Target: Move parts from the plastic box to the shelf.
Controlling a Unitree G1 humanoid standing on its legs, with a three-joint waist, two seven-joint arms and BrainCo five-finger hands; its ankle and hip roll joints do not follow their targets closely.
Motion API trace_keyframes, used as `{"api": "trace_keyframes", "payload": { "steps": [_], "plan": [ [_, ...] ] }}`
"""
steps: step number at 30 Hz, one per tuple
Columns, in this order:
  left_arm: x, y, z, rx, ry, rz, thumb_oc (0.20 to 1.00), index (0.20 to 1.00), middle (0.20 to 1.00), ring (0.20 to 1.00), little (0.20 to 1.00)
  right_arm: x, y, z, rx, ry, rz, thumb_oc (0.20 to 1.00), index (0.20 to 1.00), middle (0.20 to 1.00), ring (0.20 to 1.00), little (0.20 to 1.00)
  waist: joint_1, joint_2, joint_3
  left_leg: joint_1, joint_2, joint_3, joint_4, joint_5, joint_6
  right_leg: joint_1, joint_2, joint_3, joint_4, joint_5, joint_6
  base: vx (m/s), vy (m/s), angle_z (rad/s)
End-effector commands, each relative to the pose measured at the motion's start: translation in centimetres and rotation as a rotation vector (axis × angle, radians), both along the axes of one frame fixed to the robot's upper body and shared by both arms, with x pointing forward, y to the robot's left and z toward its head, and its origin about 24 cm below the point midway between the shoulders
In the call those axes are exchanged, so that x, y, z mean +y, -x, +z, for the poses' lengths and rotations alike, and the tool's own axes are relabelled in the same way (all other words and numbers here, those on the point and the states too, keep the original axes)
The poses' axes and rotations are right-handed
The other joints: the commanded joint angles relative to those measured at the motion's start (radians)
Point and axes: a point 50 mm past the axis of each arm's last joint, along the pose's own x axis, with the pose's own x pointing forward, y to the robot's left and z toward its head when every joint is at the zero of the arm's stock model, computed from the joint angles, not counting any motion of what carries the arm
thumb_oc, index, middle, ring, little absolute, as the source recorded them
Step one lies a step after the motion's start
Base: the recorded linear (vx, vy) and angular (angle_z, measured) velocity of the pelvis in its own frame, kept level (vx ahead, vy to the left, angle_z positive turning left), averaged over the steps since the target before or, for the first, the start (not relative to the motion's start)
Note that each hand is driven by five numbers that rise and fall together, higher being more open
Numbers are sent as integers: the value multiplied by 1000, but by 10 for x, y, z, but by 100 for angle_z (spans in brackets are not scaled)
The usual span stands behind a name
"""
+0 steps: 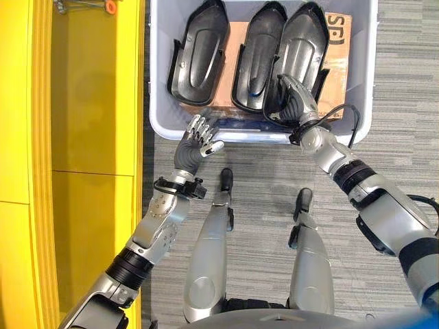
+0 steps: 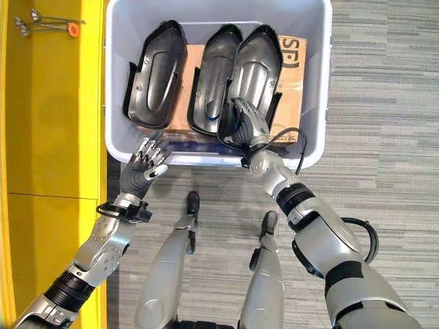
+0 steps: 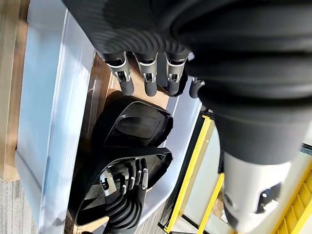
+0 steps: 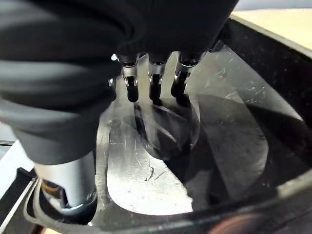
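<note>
A: From the left eye, what's there?
B: A pale plastic box (image 1: 159, 103) on grey carpet (image 1: 260, 171), three black moulded parts inside on a cardboard box (image 1: 233, 41). The left part (image 1: 200, 58) stands apart; the middle part (image 1: 257, 55) and right part (image 1: 302, 48) overlap. The yellow shelf (image 1: 68, 137) is alongside, on the robot's left.
A: And the hands?
B: The right hand (image 1: 293, 96) reaches over the near rim into the right part's near end. The left hand (image 1: 201, 137) hovers over the near wall, fingers spread, holding nothing.
A: Right eye?
B: Same scene — plus metal hooks with an orange tag (image 2: 51, 27) at the shelf's far end.
A: Left wrist?
B: Straight fingers (image 3: 146, 78) above the box wall, two parts beyond, the other hand resting in the farther one.
A: Right wrist?
B: Fingers (image 4: 153, 83) extended, tips down against the part's glossy hollow — not curled round anything. The part's raised rim walls them in.
</note>
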Motion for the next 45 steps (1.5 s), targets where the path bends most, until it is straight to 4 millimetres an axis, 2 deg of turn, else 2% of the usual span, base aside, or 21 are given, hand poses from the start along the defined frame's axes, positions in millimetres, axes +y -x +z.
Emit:
{"api": "trace_keyframes", "payload": {
  "steps": [1, 2, 5, 11, 15, 16, 18, 21, 31, 38, 45],
  "plan": [
    [0, 10, 31, -164, 21, -17, 1000, 1000, 1000, 1000, 1000, -19, -3, 24, -85, -7, -58, 1000, 1000, 1000, 1000, 1000, 14, -13, -18, -40, 54, -34, -19, 39, -25, -34, -38, 40, 76, 42, -15, 0, 0, 0],
    [0, 10, 30, -162, 22, -16, 1000, 1000, 1000, 1000, 1000, -21, -3, 26, -92, -15, -62, 1000, 1000, 1000, 1000, 1000, 14, -13, -17, -40, 54, -33, -18, 38, -25, -35, -38, 40, 77, 42, -15, 0, 0, 0],
    [2, 10, 28, -153, 27, -8, 1000, 1000, 1000, 1000, 1000, -38, 0, 49, -187, -53, -100, 1000, 1000, 1000, 1000, 1000, 1, -19, -20, -39, 58, -31, -16, 36, -25, -38, -34, 43, 79, 40, -15, 0, 0, 0],
    [5, 11, 28, -151, 20, -10, 1000, 1000, 1000, 1000, 1000, -61, 5, 64, -249, -21, -163, 1000, 1000, 1000, 1000, 1000, -8, -24, -27, -32, 60, -30, -13, 30, -26, -37, -31, 49, 86, 36, -14, 0, 0, 0],
    [6, 12, 26, -143, 21, -6, 1000, 1000, 1000, 1000, 1000, -60, 11, 73, -296, -33, -134, 1000, 1000, 1000, 1000, 1000, -15, -30, -30, -29, 63, -31, -9, 26, -26, -33, -32, 48, 85, 35, -13, 0, 0, 0],
    [7, 12, 26, -143, 23, 1, 1000, 1000, 1000, 1000, 1000, -58, 17, 76, -335, -80, -107, 1000, 1000, 1000, 1000, 1000, -20, -33, -31, -26, 63, -31, -11, 26, -25, -30, -31, 48, 84, 35, -12, 0, 0, 0],
    [8, 11, 26, -141, 34, 19, 1000, 1000, 1000, 1000, 1000, -52, 27, 72, -369, -193, -53, 1000, 1000, 1000, 1000, 1000, -26, -36, -33, -31, 61, -32, -6, 23, -22, -31, -31, 46, 87, 33, -13, 0, 0, 0],
    [9, 11, 26, -143, 37, 31, 1000, 1000, 1000, 1000, 1000, -48, 32, 62, -367, -284, -36, 1000, 1000, 1000, 1000, 1000, -28, -37, -34, -35, 60, -35, -2, 20, -21, -31, -29, 47, 87, 31, -14, 0, 0, 0],
    [11, 11, 25, -139, 37, 60, 1000, 1000, 1000, 1000, 1000, -42, 43, 42, -351, -404, -1, 1000, 1000, 1000, 1000, 1000, -33, -38, -40, -42, 56, -36, -1, 20, -18, -34, -32, 46, 86, 31, -13, 0, 0, 0],
    [13, 13, 25, -140, 37, 66, 1000, 1000, 1000, 1000, 1000, -44, 48, 34, -348, -480, -9, 1000, 1000, 1000, 1000, 1000, -36, -39, -38, -47, 57, -33, 1, 19, -16, -36, -33, 46, 83, 35, -13, 0, 0, 0],
    [15, 14, 23, -130, 37, 75, 1000, 1000, 1000, 1000, 1000, -61, 49, 22, -345, -555, -91, 1000, 1000, 1000, 1000, 1000, -41, -39, -36, -51, 56, -33, 4, 19, -15, -42, -32, 47, 86, 36, -12, 0, 0, 0]
  ]
}}
